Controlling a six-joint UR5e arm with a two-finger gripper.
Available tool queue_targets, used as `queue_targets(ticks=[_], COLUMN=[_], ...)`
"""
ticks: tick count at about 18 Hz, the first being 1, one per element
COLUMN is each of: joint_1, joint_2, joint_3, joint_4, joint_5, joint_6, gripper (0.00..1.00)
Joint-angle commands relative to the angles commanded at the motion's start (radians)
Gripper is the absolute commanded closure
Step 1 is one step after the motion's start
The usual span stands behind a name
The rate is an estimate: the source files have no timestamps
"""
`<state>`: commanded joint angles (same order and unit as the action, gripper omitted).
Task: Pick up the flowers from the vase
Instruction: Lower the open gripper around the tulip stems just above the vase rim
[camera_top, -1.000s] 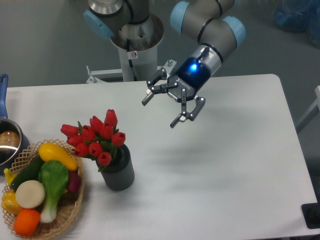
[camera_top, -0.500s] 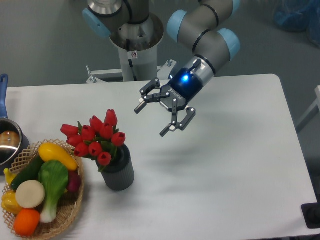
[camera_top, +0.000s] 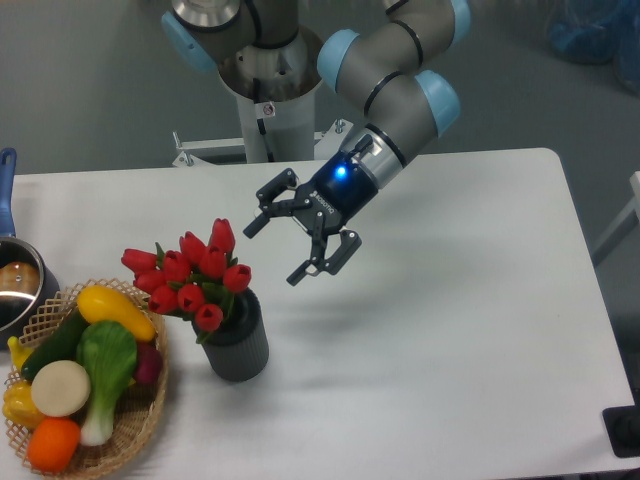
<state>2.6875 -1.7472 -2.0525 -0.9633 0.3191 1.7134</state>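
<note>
flowers (camera_top: 192, 277): we count roughly ten red tulip buds, closed and glossy, with green leaves showing between them. The bunch leans to the left of the vase mouth and the tallest bud points up at the right side. Stems are hidden inside the vase.
vase (camera_top: 238, 345): small dark grey cylinder with fine vertical ribs, standing upright on the table just right of the basket, apart from it.
flower location: in the vase, front-left part of the table; nothing is touching them.
gripper (camera_top: 276, 244): we see the fingers spread wide with nothing between them. It hangs in the air up and right of the buds, near them but clear, tips pointing down-left toward the bunch. A blue light is lit on the wrist.
table (camera_top: 460, 330): white top; a faint shadow of the arm falls right of the vase.
basket (camera_top: 135, 430): woven, at the front-left edge, holding coloured vegetables.
pot (camera_top: 18, 283): metal, at the left edge, partly cut off, with a blue handle.
</note>
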Motion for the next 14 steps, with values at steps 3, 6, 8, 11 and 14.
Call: queue_targets(ticks=[3,6,8,11,14], joint_1=[-0.023,-0.037,-0.058,-0.064,-0.072], joint_2=[-0.002,-0.021,-0.025,-0.052,-0.066], joint_3=[0.006,0.012,0.015,0.018,0.021], joint_4=[0.002,0.003,0.006,0.070,0.078], joint_5=[-0.003,-0.011,-0.009,-0.005,-0.006], joint_6=[0.014,0.040,0.048,0.051,0.052], gripper=[0.00,0.00,0.00,0.00,0.00])
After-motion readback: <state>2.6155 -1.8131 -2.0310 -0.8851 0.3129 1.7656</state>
